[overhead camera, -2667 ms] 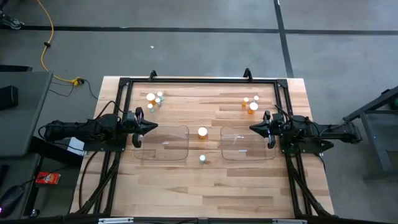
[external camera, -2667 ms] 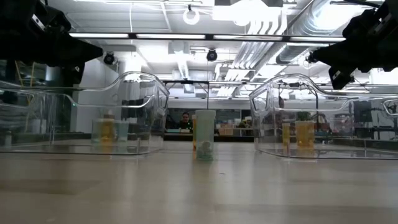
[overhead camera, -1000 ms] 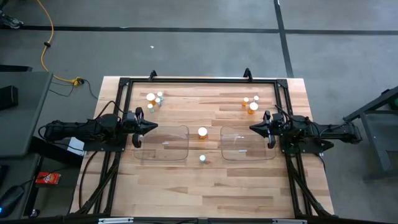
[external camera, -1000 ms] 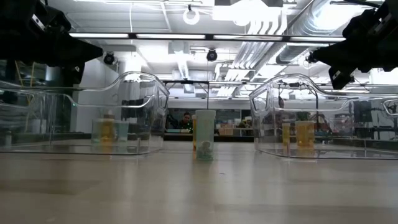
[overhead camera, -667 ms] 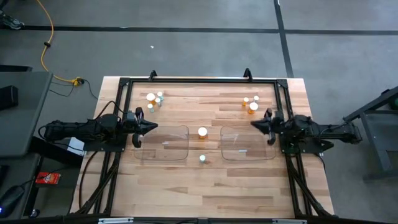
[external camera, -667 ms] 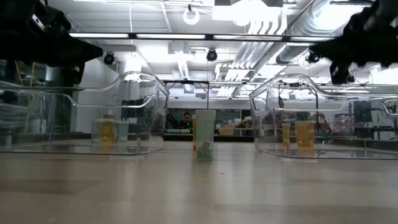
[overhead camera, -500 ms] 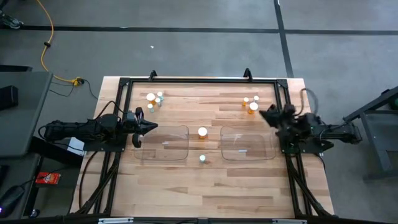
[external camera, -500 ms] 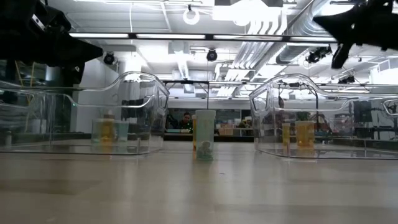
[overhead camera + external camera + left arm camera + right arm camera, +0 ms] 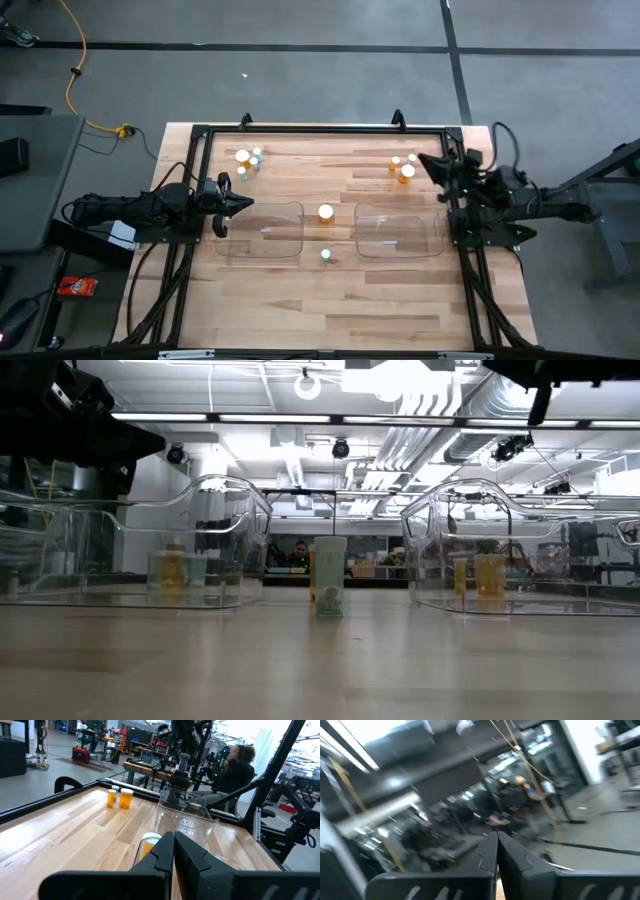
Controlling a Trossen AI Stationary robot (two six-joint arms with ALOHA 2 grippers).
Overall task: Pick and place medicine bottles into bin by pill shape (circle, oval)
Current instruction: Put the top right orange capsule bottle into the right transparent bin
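Note:
Small white-capped bottles stand upright on the wooden table: a group at the far left (image 9: 243,157), a group at the far right (image 9: 405,172), one amber bottle (image 9: 326,212) between the two clear bins and one pale teal bottle (image 9: 326,256) nearer the front. My left gripper (image 9: 247,203) is shut and empty, held above the left bin's (image 9: 262,232) left edge. My right gripper (image 9: 420,161) is shut and empty, raised high beside the far right group. Its wrist view (image 9: 496,841) shows only the room.
The right clear bin (image 9: 398,232) stands on the table near my right arm. A black frame (image 9: 320,128) runs around the table's edges. In the left wrist view a person (image 9: 240,767) sits beyond the table's right edge. The low view shows both bins (image 9: 210,545) as tall clear walls.
My right gripper has risen and swung toward the table's far edge, from beside the right bin to beside the far right bottle group, tipping upward as it went. It has stayed shut.

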